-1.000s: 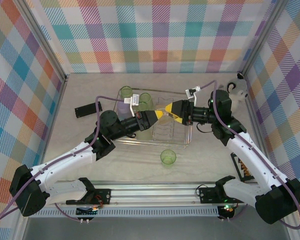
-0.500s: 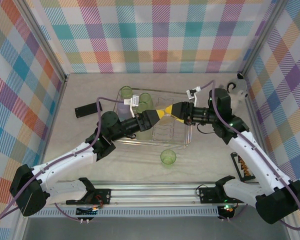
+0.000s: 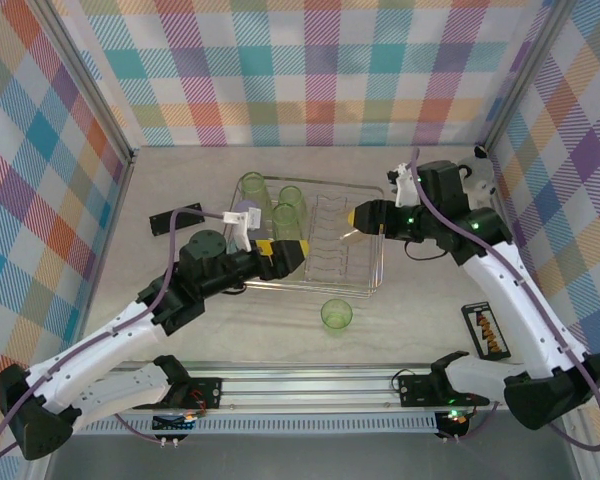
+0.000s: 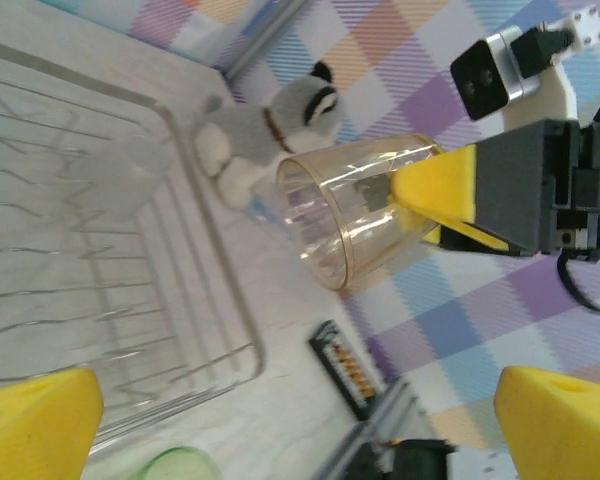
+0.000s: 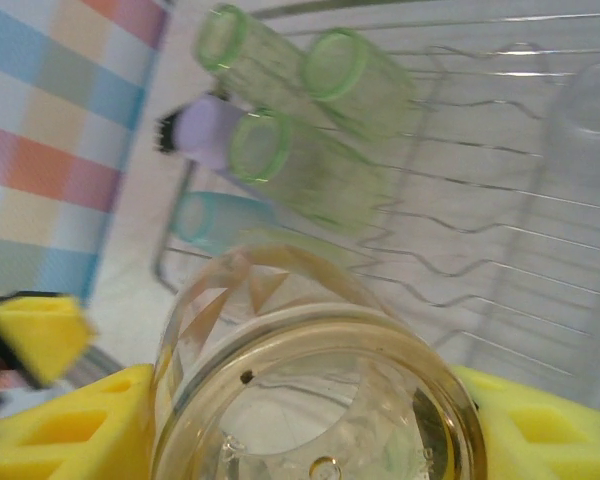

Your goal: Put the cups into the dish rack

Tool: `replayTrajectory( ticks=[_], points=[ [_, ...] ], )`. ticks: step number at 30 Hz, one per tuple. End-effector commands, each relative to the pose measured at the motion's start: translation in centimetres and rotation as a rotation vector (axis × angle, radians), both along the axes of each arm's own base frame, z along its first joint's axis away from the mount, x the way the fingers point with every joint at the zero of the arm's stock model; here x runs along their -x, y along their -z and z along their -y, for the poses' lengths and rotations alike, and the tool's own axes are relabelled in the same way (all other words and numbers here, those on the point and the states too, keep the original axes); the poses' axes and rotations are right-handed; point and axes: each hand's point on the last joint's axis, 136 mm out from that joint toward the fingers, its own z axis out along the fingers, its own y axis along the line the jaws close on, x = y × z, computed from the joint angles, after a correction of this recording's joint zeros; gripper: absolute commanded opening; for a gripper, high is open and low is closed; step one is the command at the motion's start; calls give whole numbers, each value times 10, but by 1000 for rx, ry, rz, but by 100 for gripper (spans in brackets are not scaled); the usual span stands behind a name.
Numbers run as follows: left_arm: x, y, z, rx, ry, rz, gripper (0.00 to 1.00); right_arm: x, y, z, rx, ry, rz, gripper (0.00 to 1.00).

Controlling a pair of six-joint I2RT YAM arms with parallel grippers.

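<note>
Placing step: your right end effector [image 4: 422, 205] grips the orange cup [image 4: 365, 210] over the rack [image 3: 382, 250], left end effector [image 3: 292, 253] hangs wide open and empty; next, lower the cup in and release.

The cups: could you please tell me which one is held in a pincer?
The orange cup, clamped in the right pincer. The others are free: several sit in the dish rack, and one green cup stands on the table.
</note>
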Motion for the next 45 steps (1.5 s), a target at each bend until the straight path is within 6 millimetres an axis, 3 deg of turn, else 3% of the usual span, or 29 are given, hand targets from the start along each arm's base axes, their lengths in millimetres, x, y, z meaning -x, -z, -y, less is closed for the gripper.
replayTrajectory(
  ticks=[1,7,19,30,36,45],
  points=[
    [1,11,-26,-180,-54,49,100,-1,24,24,221,2,-17,36],
    [3,27,-39,-245,-84,31,100,-13,51,30,411,-30,-27,34],
    [0,37,-43,-268,-113,16,100,-42,108,7,621,-155,-42,34],
    [2,46,-57,-303,-155,2,100,-86,132,9,778,-144,84,35],
    [4,49,-59,-302,-162,-7,100,-97,147,-4,763,-186,131,36],
    [7,52,-66,-310,-174,-15,100,-107,170,1,864,-243,124,37]
  ],
)
